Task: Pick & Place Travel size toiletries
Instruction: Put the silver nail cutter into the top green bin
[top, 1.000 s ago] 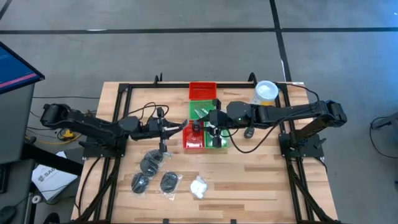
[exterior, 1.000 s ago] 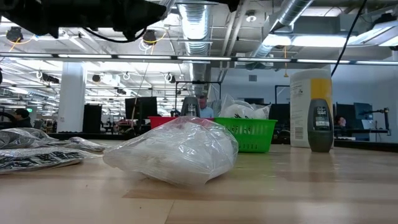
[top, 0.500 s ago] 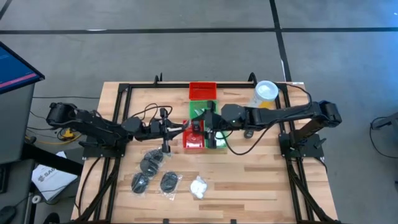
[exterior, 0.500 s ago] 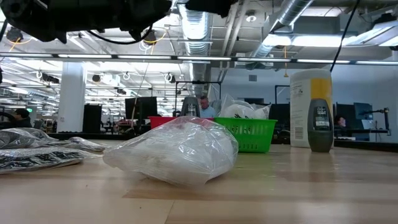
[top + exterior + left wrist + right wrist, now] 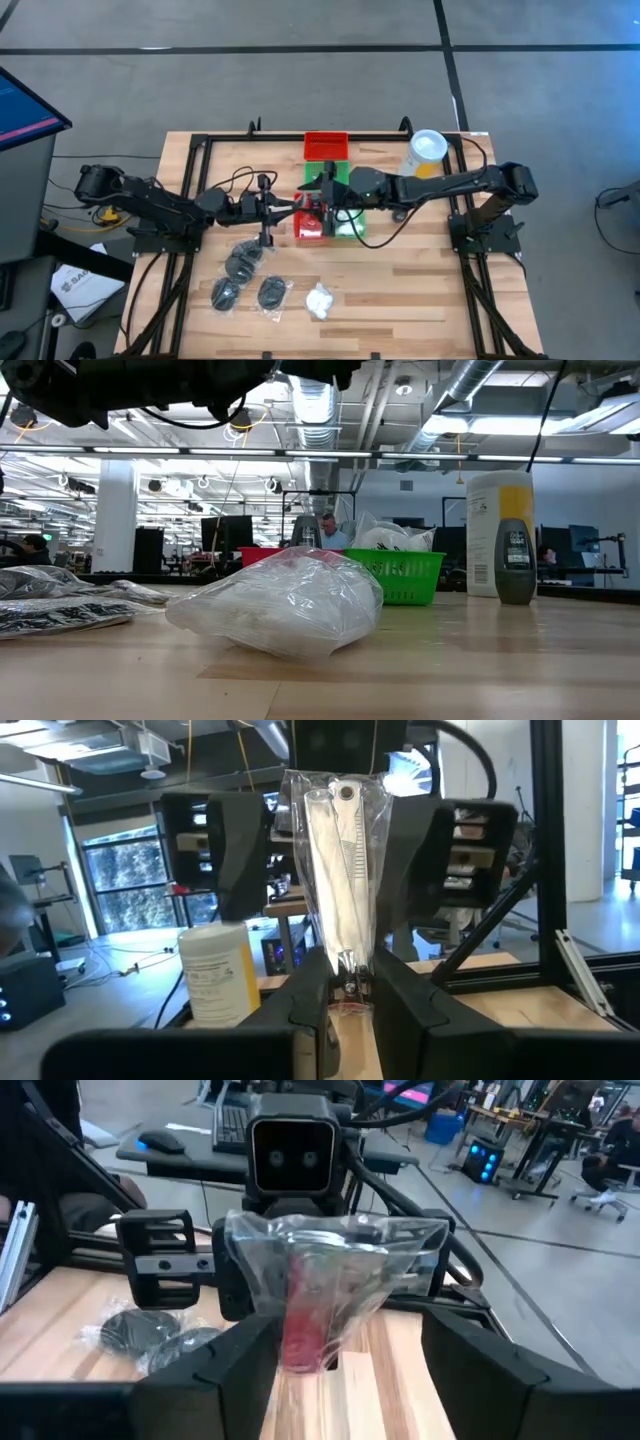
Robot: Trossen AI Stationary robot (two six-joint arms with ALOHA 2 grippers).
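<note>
Centre of the high view: my left end effector (image 5: 340,990) is clamped on a clear packet of pale sticks (image 5: 338,870), held above the surface (image 5: 420,280). My right end effector (image 5: 345,1350) faces it, fingers spread wide either side of the packet, gripping nothing.

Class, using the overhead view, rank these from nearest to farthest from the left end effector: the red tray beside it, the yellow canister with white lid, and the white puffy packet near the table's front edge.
1. The square red plastic tray, directly beside the left end effector.
2. The white puffy packet, towards the front edge.
3. The yellow canister with white lid, at the far right corner.
</note>
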